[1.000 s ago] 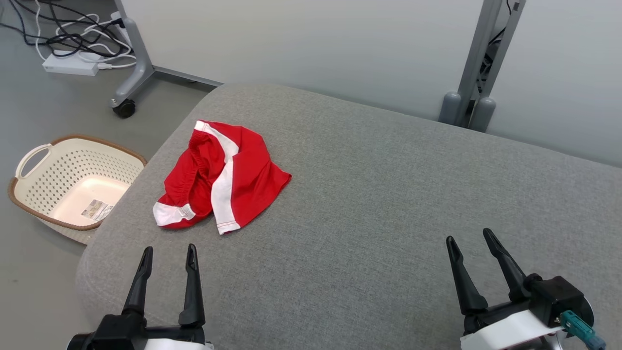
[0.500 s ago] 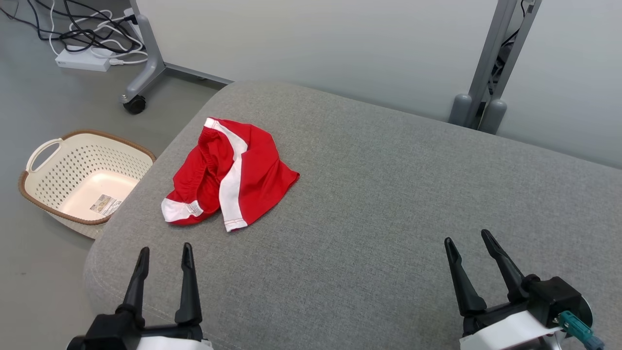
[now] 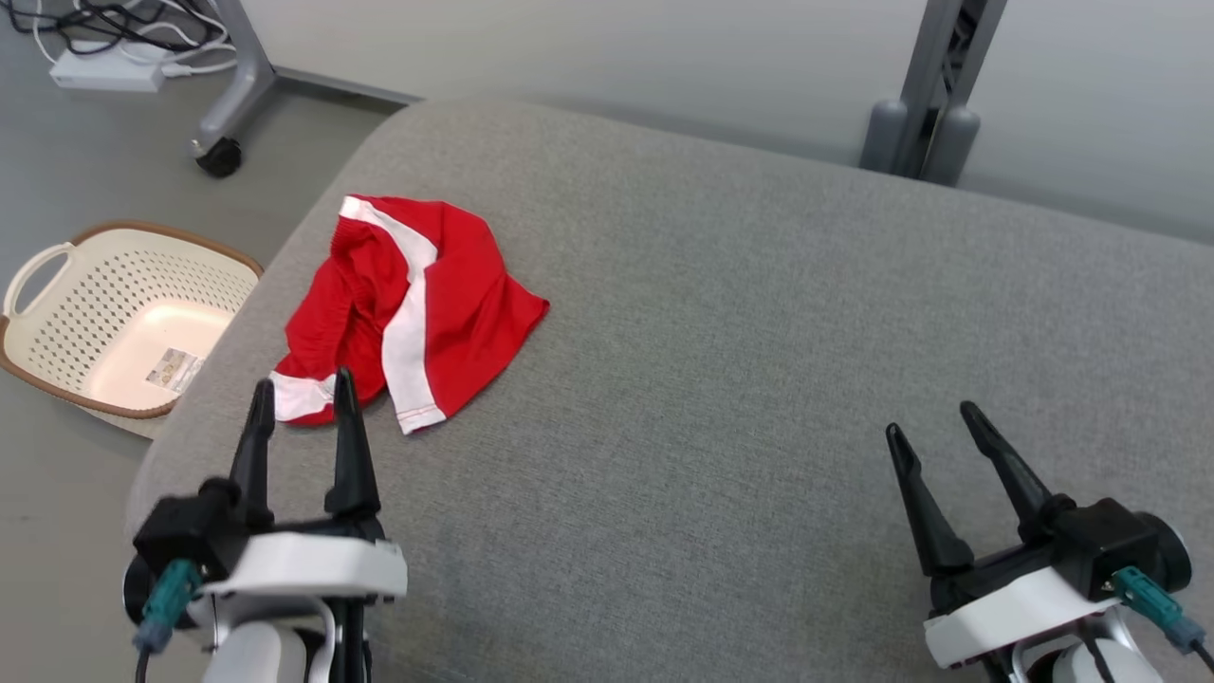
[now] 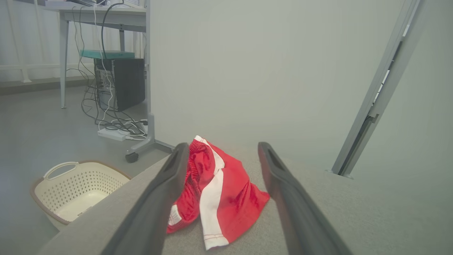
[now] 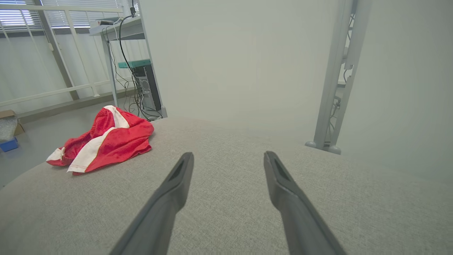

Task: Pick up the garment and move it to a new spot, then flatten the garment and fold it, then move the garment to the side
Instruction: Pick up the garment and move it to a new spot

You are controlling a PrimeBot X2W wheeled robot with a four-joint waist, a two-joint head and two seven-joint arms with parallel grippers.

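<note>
Shorts (image 3: 408,304), red and white, are crumpled at the head view's upper left, just ahead of the left gripper (image 3: 302,382). Soft, light cloth is expected; the near hem could be pinched. Both it and the right gripper (image 3: 931,421) are splayed wide, empty. Grey cushion (image 3: 721,313) is seen beneath, basket (image 3: 95,304) at far left.

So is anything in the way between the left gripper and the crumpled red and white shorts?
Nothing visible. The open left gripper points straight at the crumpled red and white shorts on the grey upholstered surface, its fingertips near their closest edge.
</note>
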